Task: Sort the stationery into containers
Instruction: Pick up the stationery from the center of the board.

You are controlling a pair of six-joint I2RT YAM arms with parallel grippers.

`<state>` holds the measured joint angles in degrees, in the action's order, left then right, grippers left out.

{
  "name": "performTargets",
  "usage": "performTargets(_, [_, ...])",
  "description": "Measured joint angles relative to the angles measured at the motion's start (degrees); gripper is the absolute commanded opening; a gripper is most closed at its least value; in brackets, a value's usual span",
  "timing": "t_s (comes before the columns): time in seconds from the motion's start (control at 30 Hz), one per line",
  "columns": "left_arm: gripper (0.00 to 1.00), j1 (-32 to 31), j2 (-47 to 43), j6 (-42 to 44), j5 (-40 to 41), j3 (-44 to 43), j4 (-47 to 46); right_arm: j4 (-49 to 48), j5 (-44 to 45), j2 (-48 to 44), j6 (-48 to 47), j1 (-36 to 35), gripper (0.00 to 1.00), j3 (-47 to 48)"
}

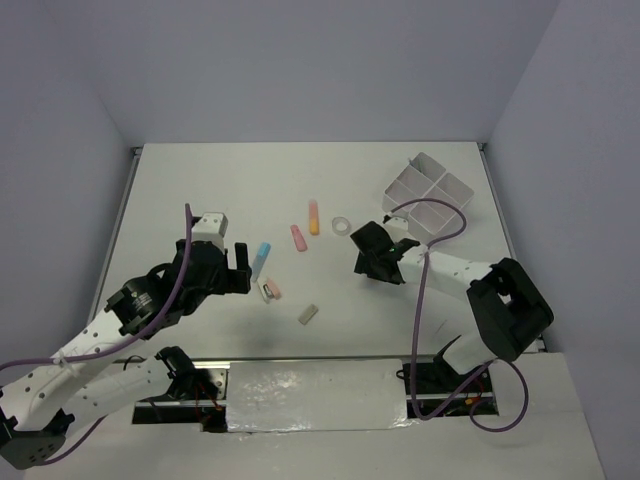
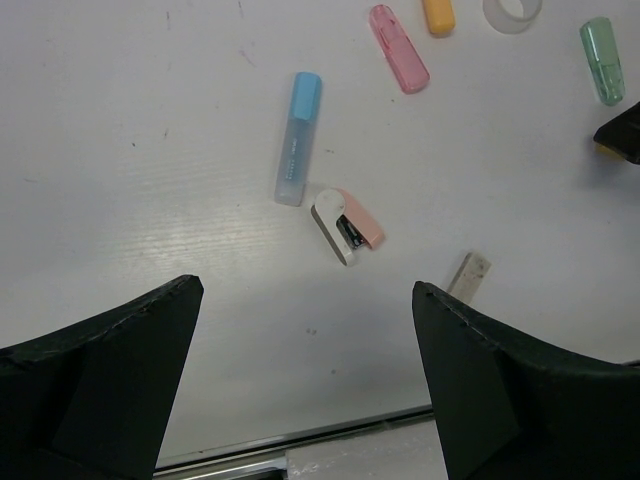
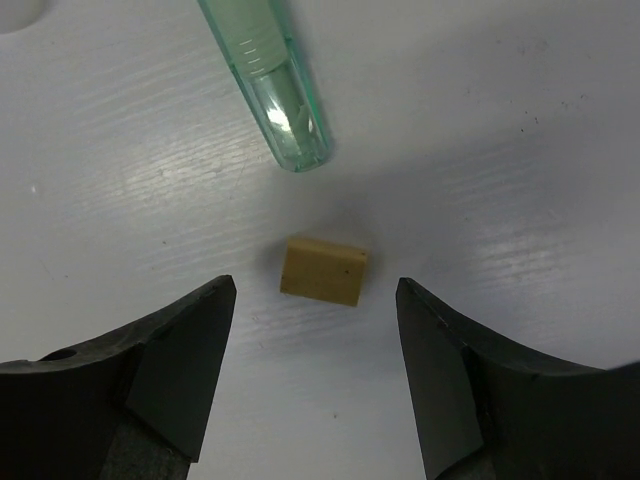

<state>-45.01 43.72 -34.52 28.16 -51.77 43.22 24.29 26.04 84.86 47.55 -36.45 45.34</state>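
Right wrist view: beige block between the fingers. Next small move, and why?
Probably lower the right gripper and close on the beige block: the jaws stand open on either side of it, not touching it, and the green tube lies beyond, apart from the block.

White desk (image 1: 200, 190) with faint grey scuffs, white tray (image 1: 428, 190), left claw (image 2: 305, 300) and right claw (image 3: 316, 310) both black, arms (image 1: 95, 348) white with black joints, cables (image 1: 421, 310) purple. Highlighter (image 2: 298, 138) has a light blue cap and frosted pale barrel with dark print, second highlighter (image 2: 399, 48) is translucent pink, short stick (image 2: 438, 14) orange, tape ring (image 2: 512, 12) clear. Marker (image 3: 268, 80) is see-through green with white markings, eraser (image 3: 323, 269) plain tan, mini stapler (image 2: 346, 226) pink and white with dark inside, small block (image 2: 468, 273) off-white.
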Motion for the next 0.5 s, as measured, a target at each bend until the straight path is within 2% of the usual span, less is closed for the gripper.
performTargets(0.17, [0.99, 0.0, 0.1, 0.1, -0.3, 0.0, 0.0, -2.5, -1.1, 1.6, -0.1, 1.0, 0.58, 0.0])
performTargets(0.43, [0.99, 0.0, 0.4, 0.1, -1.0, 0.0, -0.3, -4.0, -1.8, 4.0, 0.0, 1.3, 0.55, 0.0])
performTargets(0.5, [0.99, 0.0, 0.4, 0.2, -1.1, 0.0, -0.4, -4.1, -1.8, 4.3, -0.1, 1.4, 0.5, 0.0])
